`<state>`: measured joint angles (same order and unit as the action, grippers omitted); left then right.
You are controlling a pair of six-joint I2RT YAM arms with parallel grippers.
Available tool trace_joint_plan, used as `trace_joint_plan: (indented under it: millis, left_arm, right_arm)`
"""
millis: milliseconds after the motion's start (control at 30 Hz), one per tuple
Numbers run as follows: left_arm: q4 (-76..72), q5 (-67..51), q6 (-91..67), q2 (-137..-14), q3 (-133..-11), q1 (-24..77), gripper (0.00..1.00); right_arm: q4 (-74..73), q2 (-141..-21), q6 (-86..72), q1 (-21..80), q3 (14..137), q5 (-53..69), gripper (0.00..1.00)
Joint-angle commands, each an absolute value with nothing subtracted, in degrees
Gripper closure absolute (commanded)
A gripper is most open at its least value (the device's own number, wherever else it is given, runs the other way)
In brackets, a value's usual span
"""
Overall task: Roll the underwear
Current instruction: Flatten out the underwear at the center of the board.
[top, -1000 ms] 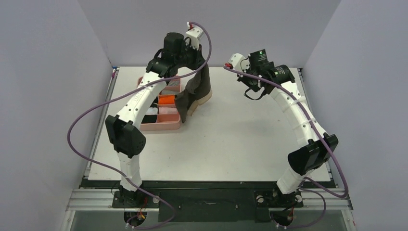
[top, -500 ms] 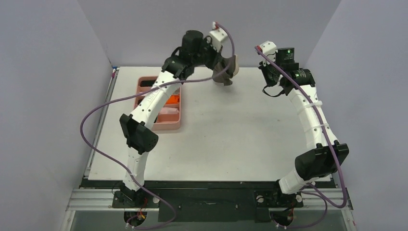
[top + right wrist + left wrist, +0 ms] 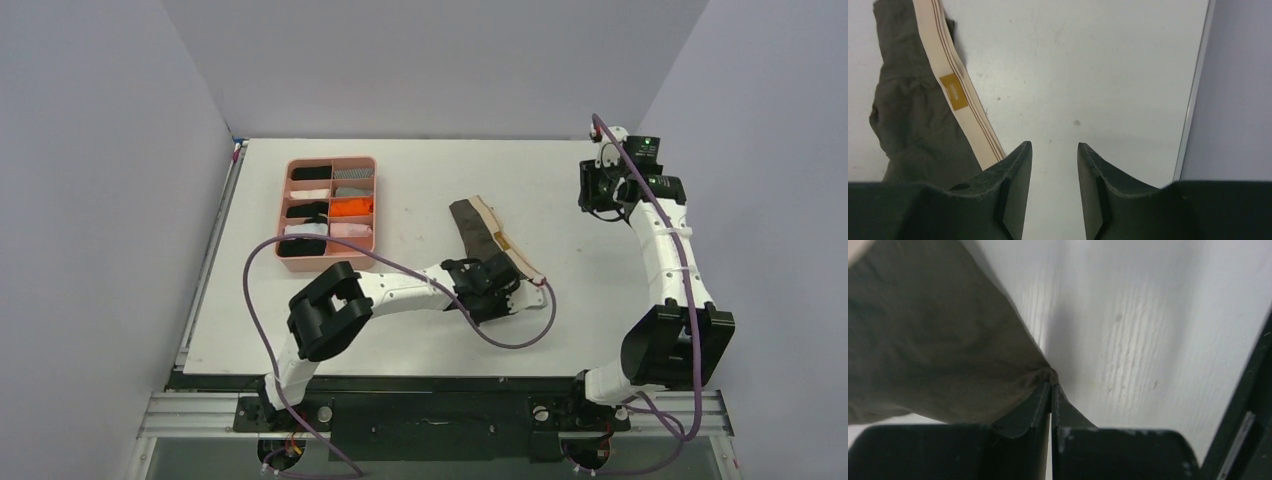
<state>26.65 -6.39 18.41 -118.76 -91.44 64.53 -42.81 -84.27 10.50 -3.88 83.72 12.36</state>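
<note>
The underwear [image 3: 470, 224] lies on the table [image 3: 420, 170] right of centre, well apart from the pink tray [image 3: 330, 266]. It forms a long strip running far-left to near-right, w/ dark cloth on one side and the beige waistband [image 3: 965, 107] along the other. In the top cam its near end is hidden under the left arm's wrist, which sits low over the table, so how far the cloth reaches can't be read from that view. The left gripper [image 3: 1051, 385] is closed: in its wrist cam the two fingers meet w/ only a hairline seam btwn them, and a puckered corner of the grey-brown cloth is pinched right at the tips. That view is close & blurred. The cloth fills the upper left and runs off frame, and the dark edge at far right is too cut off to identify. The right gripper [image 3: 1054, 147] hangs above the table's far-right part, clear of the garment, fingers parted to a modest gap w/ bare table showing through it. Its cam catches the underwear at the left edge, partly cut off and partly behind one finger. A small tan label [image 3: 954, 91] sits on the waistband, print too small to read. The tray holds rolled cloths [image 3: 345, 207] in compartments (black, white, orange, pink, grey-striped); the exact count is hard to tell at this size. A purple cable [image 3: 520, 338] loops onto the table near the left wrist.
</note>
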Motion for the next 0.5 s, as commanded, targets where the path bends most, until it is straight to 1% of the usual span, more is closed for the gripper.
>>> trace_joint_plan:
  millis: [0, 33, 100, 167, 367, 400, 467]
  left_arm:
    - [17.92, 1.2, 16.53, -111.94, -85.14, 62.75, 1.0]
    - [17.38, 1.35, 16.31, -111.87, -83.71, 62.75, 1.0]
    - [16.63, 0.82, 15.65, -111.66, -81.82, 62.75, 1.0]
    - [15.7, 0.14, 14.52, -111.51, -80.53, 62.75, 1.0]
    - [13.29, -2.19, 11.49, -110.08, -78.03, 62.72, 1.0]
    - [13.24, -2.59, 10.91, -109.61, -77.86, 62.69, 0.99]
    - [13.25, -3.28, 10.3, -108.82, -77.18, 62.67, 0.94]
  right_arm:
    - [-42.28, -85.82, 7.64, -7.11, 79.16, 22.02, 0.58]
    - [-42.54, -86.69, 7.73, -7.11, 78.43, 22.79, 0.53]
    - [-43.26, -88.49, 8.06, -6.85, 76.62, 25.14, 0.49]
    - [-44.31, -90.76, 8.75, -6.05, 75.42, 26.57, 0.47]
    - [-46.73, -97.15, 11.61, -2.92, 73.94, 26.48, 0.46]
    - [-47.23, -97.97, 12.09, -2.84, 74.03, 26.88, 0.46]
    - [-48.55, -100.07, 12.84, -2.87, 74.05, 27.55, 0.46]
